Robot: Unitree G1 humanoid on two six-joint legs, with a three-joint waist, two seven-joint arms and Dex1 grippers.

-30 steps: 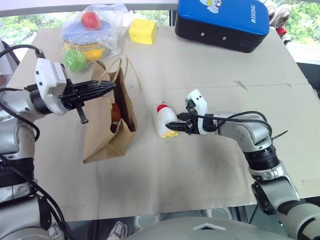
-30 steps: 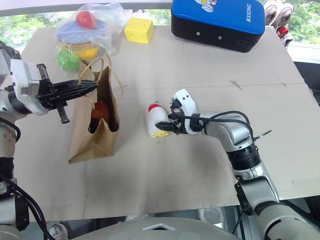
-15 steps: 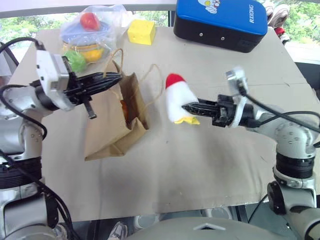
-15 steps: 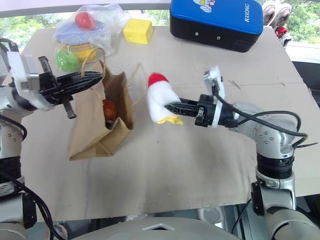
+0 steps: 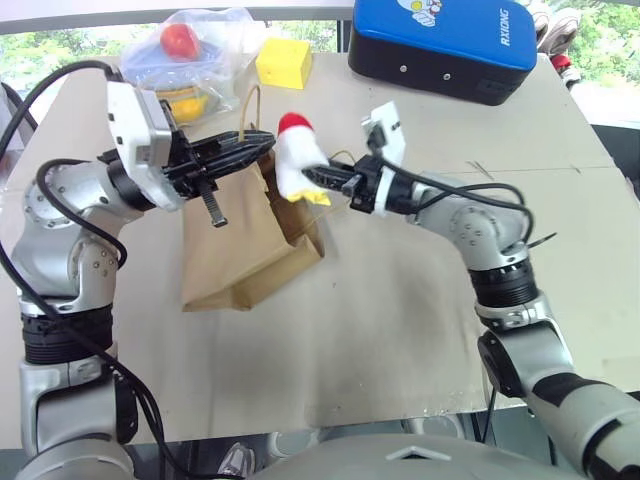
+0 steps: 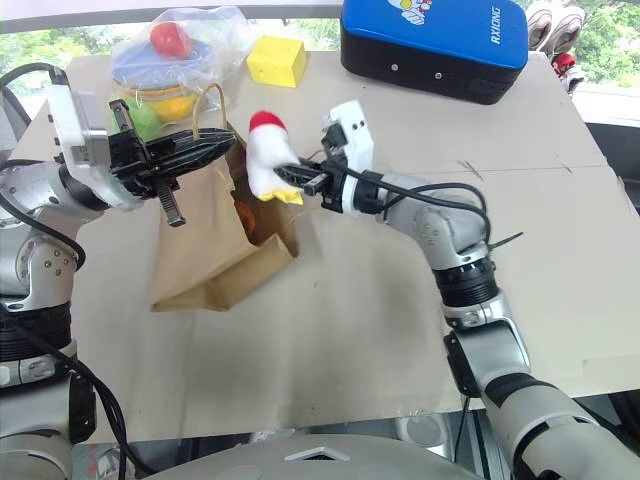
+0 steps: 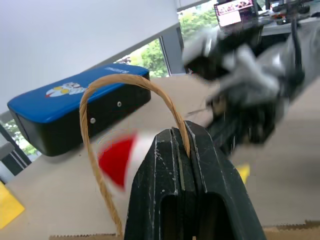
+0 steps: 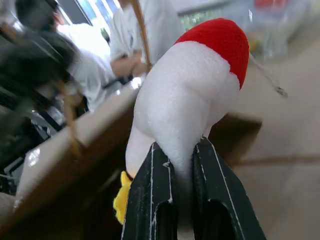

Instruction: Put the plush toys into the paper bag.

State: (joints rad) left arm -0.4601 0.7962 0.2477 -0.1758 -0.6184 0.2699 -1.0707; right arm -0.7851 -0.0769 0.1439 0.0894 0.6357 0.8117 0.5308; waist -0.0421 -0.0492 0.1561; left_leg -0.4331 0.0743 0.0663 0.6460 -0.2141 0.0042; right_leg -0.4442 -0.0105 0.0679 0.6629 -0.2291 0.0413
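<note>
The brown paper bag (image 5: 240, 255) lies on the table with its mouth facing right. My left gripper (image 5: 266, 146) is shut on one of the bag's tan cord handles (image 7: 98, 105) and holds the mouth up. My right gripper (image 5: 320, 180) is shut on the white cone-shaped plush toy (image 5: 294, 160), with the red end up and the yellow end down. It holds the toy in the air just over the bag's mouth, close to the left fingertips. Something orange-brown (image 6: 244, 214) shows inside the bag, mostly hidden by the paper.
A clear plastic bag of colourful toys (image 5: 185, 55) and a yellow cheese-shaped block (image 5: 284, 62) sit at the back left. A blue and black case (image 5: 445, 45) stands at the back right. The tan tabletop (image 5: 400, 330) stretches in front of the arms and to the right.
My right gripper shut on the white toy, lifted it off the table and carried it left to the bag's mouth. My left gripper drew the handle a little up and rightwards.
</note>
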